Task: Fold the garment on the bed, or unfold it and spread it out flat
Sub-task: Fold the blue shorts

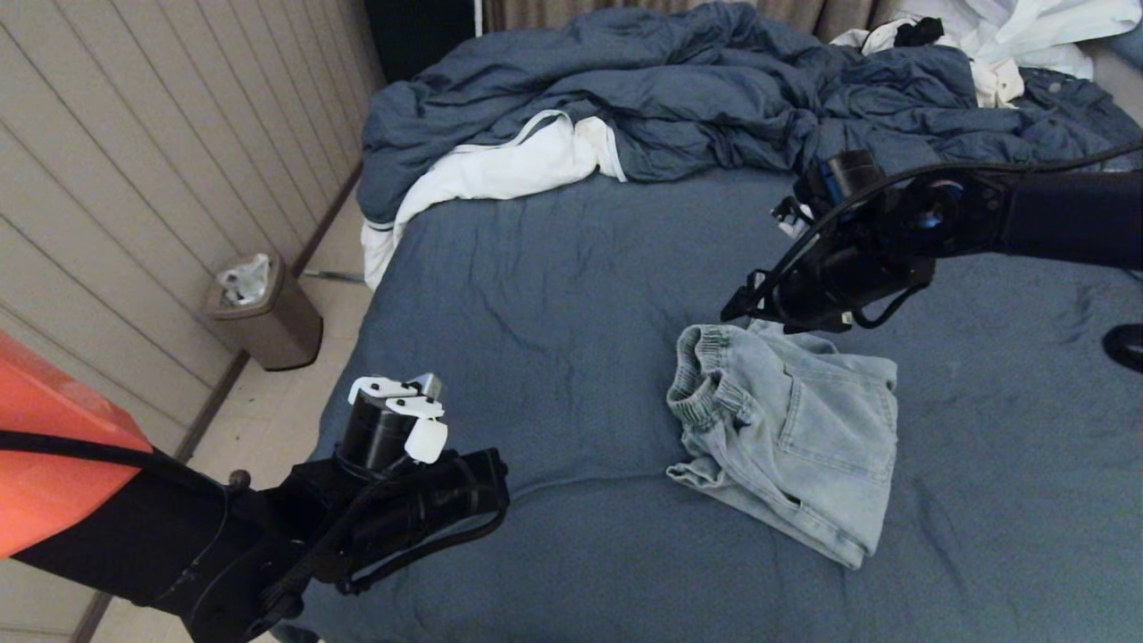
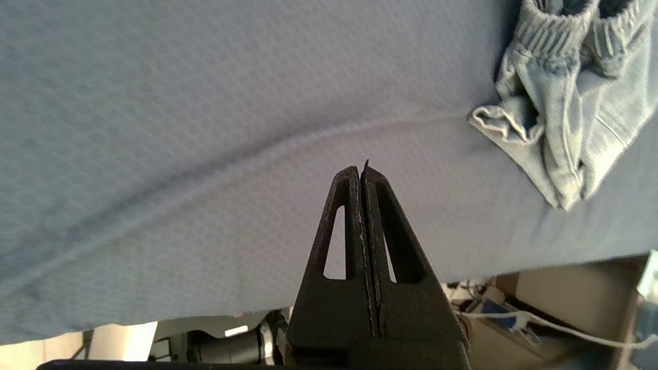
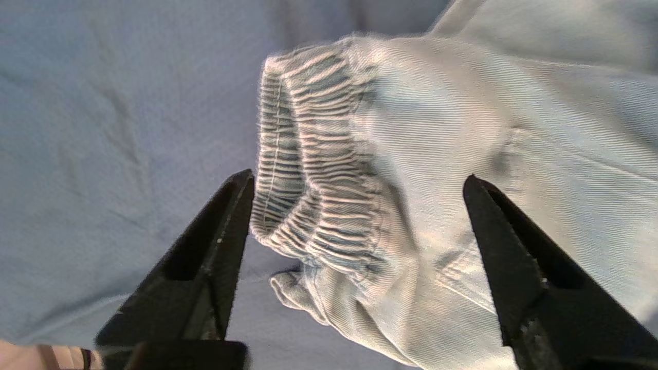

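The garment (image 1: 795, 438), light blue denim-look shorts, lies folded into a compact bundle on the bed (image 1: 554, 295), its ribbed waistband (image 1: 705, 375) bunched at the left end. My right gripper (image 1: 746, 313) hovers just above the bundle's far edge, near the waistband. In the right wrist view it (image 3: 358, 179) is open, its jaws wide apart, with the waistband (image 3: 303, 154) and fabric (image 3: 437, 128) beneath and nothing between them. My left gripper (image 1: 487, 500) rests at the bed's near left edge. It (image 2: 360, 172) is shut and empty, well clear of the shorts (image 2: 570, 103).
A puffy dark blue duvet (image 1: 679, 89) is heaped across the far end of the bed, with a white cloth (image 1: 500, 170) hanging over the far left corner. More white clothing (image 1: 1027, 36) lies at the far right. A lined bin (image 1: 268, 313) stands on the floor by the panelled wall.
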Robot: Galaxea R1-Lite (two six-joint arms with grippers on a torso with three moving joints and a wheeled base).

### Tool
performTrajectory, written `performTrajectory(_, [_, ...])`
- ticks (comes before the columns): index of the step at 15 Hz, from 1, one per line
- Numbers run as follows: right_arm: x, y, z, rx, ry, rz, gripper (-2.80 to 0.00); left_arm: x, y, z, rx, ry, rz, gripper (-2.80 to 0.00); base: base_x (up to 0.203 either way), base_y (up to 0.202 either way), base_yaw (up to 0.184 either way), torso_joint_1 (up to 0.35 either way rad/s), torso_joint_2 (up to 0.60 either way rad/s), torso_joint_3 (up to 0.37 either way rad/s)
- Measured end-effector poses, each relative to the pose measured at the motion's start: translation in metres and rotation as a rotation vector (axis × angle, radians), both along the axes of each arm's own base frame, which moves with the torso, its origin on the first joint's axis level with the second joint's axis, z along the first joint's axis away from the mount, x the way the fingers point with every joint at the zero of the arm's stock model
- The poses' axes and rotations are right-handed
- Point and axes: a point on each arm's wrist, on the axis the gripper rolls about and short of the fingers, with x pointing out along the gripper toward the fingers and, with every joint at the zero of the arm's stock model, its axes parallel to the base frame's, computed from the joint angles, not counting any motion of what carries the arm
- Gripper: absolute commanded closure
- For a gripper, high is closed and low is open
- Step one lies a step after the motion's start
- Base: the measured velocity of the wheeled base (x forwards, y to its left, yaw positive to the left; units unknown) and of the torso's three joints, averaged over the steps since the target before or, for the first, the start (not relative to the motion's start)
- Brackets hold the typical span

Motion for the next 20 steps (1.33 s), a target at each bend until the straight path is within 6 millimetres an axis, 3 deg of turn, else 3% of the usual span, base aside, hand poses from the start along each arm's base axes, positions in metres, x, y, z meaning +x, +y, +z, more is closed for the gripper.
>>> performTrajectory(4, [-0.006, -0.018, -0.016, -0.015, 0.072, -0.039, 0.00, 0.001, 0.000, 0.002, 0.002, -0.012, 0.019, 0.00, 0.000, 0.000, 0.000, 0.000, 0.00, 0.000])
performTrajectory(7, [0.004, -0.017, -0.033, -0.018, 0.115, -0.048, 0.00, -0.001, 0.001, 0.006, -0.005, -0.022, 0.021, 0.00, 0.000, 0.000, 0.000, 0.000, 0.00, 0.000])
performTrajectory(12, [0.020, 0.026, -0.078, -0.032, 0.213, 0.007, 0.00, -0.001, 0.002, 0.006, -0.005, -0.021, 0.020, 0.00, 0.000, 0.000, 0.000, 0.000, 0.00, 0.000])
performTrajectory(16, [0.017, 0.069, -0.109, -0.079, 0.275, 0.081, 0.00, -0.001, 0.001, 0.005, -0.003, -0.019, 0.020, 0.00, 0.000, 0.000, 0.000, 0.000, 0.00, 0.000])
performTrajectory(20, [0.017, 0.085, -0.118, -0.082, 0.290, 0.104, 0.00, 0.000, 0.001, 0.004, -0.001, -0.018, 0.019, 0.00, 0.000, 0.000, 0.000, 0.000, 0.00, 0.000])
